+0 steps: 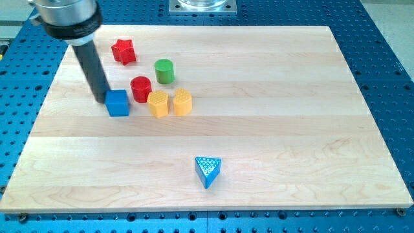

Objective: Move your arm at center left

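My dark rod comes down from the view's top left. My tip [100,99] rests on the wooden board [259,97], just left of the blue cube [118,103] and nearly touching it. A red cylinder [140,88] stands right of the blue cube. A yellow block [158,103] and a second yellow block [182,101] sit side by side to its right. A green cylinder [164,70] stands above them. A red star-shaped block [123,51] lies near the view's top left.
A blue triangular block [207,171] lies alone toward the view's bottom centre. The board sits on a blue perforated table [388,77]. A metal mount [202,6] shows at the view's top edge.
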Robot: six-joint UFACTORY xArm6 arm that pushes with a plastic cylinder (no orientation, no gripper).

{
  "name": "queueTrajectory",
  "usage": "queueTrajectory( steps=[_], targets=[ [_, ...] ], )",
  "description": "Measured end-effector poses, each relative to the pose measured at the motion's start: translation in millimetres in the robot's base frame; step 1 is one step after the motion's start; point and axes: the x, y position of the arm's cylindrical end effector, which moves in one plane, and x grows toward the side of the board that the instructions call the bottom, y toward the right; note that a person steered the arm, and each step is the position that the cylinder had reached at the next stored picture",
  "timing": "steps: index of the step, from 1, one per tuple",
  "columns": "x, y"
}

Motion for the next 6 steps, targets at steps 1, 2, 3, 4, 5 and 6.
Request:
queueTrajectory(
  steps=[1, 2, 3, 4, 5, 6],
  targets=[
    [39, 35],
    [82, 85],
    [123, 139],
    [110, 112],
    [77, 48],
    [62, -20]
  ],
)
